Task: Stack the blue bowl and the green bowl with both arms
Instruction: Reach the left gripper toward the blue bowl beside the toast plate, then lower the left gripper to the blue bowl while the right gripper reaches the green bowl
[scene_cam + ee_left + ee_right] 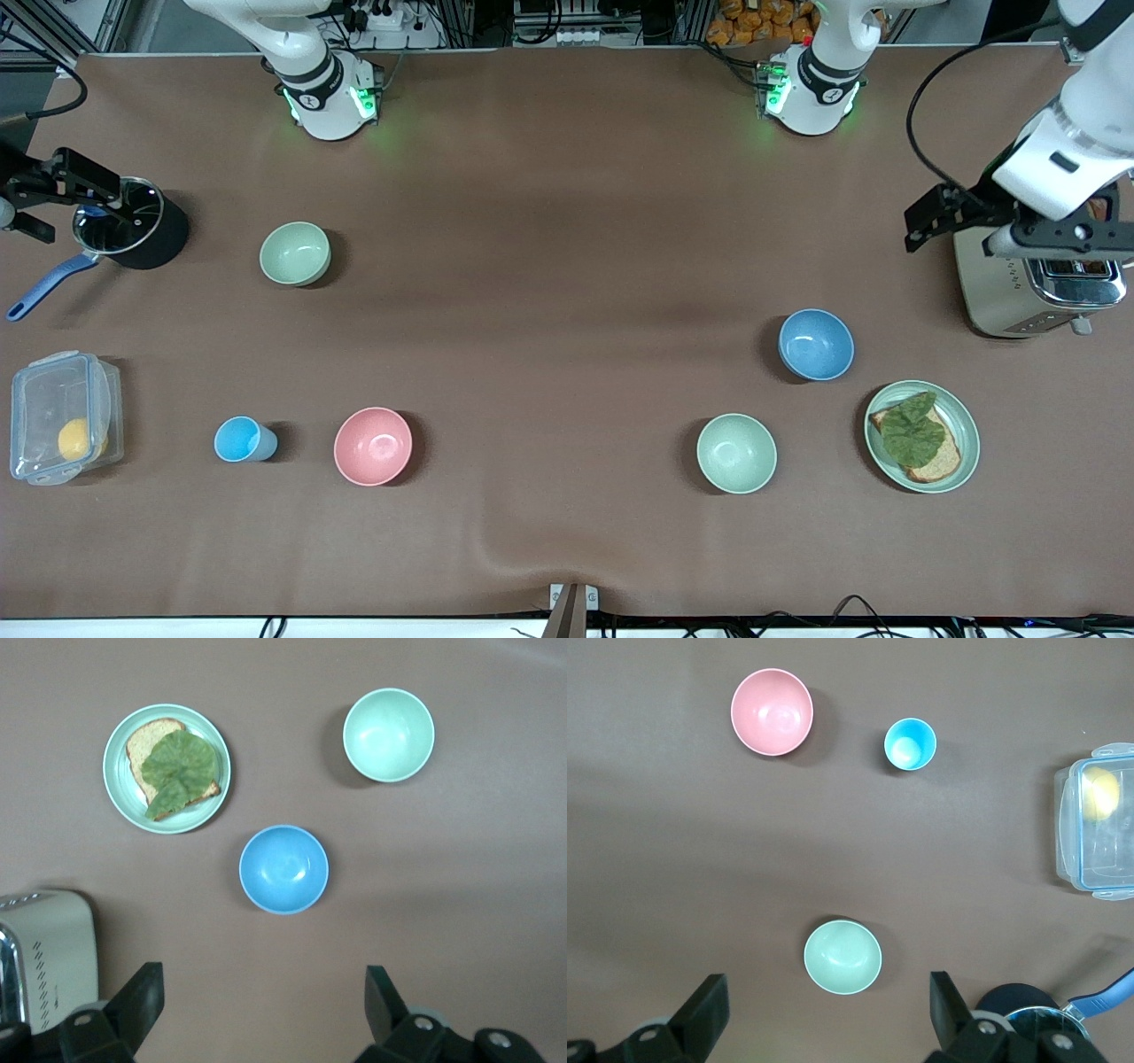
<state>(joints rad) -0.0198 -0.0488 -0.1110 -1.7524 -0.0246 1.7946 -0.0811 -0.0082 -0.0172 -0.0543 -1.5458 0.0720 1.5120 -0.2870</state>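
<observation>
Bowls: blue bowl [816,344] sits toward the left arm's end, near the green plate [922,436] of toast; one green bowl [736,453] lies nearer the camera, its twin [295,253] near the black pot [133,221].
Left gripper [264,1003]: high over the toaster [1036,283], jaws spread wide, holding nothing.
Right gripper [828,1010]: above the pot, likewise wide and empty.
Approach: probably best to descend straight over one rim wall, pinch it, lift level, then centre before nesting.
Unclear: which green bowl is meant cannot be told; the right gripper is cut off in the front view.
</observation>
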